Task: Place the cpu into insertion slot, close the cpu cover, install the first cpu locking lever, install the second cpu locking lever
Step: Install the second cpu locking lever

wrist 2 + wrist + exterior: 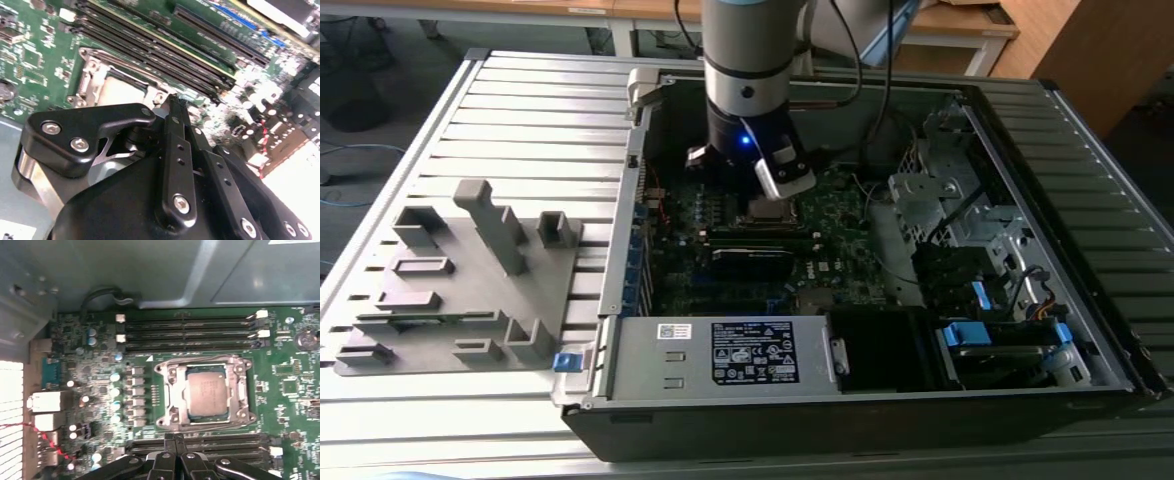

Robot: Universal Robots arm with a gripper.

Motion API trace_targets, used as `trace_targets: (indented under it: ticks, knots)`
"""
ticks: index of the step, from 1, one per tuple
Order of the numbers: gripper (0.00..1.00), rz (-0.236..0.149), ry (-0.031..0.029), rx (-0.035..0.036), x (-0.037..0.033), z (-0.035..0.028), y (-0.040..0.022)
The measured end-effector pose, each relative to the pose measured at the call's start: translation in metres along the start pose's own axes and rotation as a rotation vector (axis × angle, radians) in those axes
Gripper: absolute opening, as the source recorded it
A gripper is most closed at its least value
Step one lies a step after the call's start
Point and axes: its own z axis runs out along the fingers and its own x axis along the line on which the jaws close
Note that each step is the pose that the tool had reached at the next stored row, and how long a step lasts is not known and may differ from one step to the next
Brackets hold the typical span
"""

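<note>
The cpu [210, 390] lies flat in the insertion slot [165, 369] on the green motherboard, its dull silver top showing. The silvery cpu cover [243, 390] lies down around it as a frame. My gripper [174, 439] hovers just beside the socket's edge, over the neighbouring memory slots, with its black fingers shut together and nothing between them. In the second wrist view the shut gripper [172, 102] stands close by the cpu [122, 92] and the cover [92, 67]. The exterior view has the arm [747, 90] standing over the socket [767, 208] inside the open computer case.
Long black memory slots [190, 332] run along both sides of the socket. The case walls [620, 200], a drive cage [947, 200] and cables [907, 250] surround the board. A labelled power supply [747, 352] sits at the front. A grey parts fixture [467, 270] rests at the exterior view's left.
</note>
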Motion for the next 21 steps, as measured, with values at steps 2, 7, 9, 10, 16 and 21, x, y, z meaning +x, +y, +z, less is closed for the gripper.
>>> trace_targets:
  ticks: [2,7,9,10,16,21]
  knots:
    - [0.11,0.003,-0.0003,0.0001,-0.0053,0.0005,0.0015]
    - [0.11,0.009,-0.0010,0.0005,-0.0192,0.0019,0.0054]
    - [0.11,0.012,-0.0014,0.0008,-0.0245,0.0024,0.0069]
    - [0.11,0.014,-0.0014,0.0011,-0.0274,0.0026,0.0077]
    - [0.11,0.016,-0.0022,0.0075,-0.0327,0.0051,0.0217]
    - [0.11,0.018,-0.0030,0.0152,-0.0318,0.0079,0.0345]
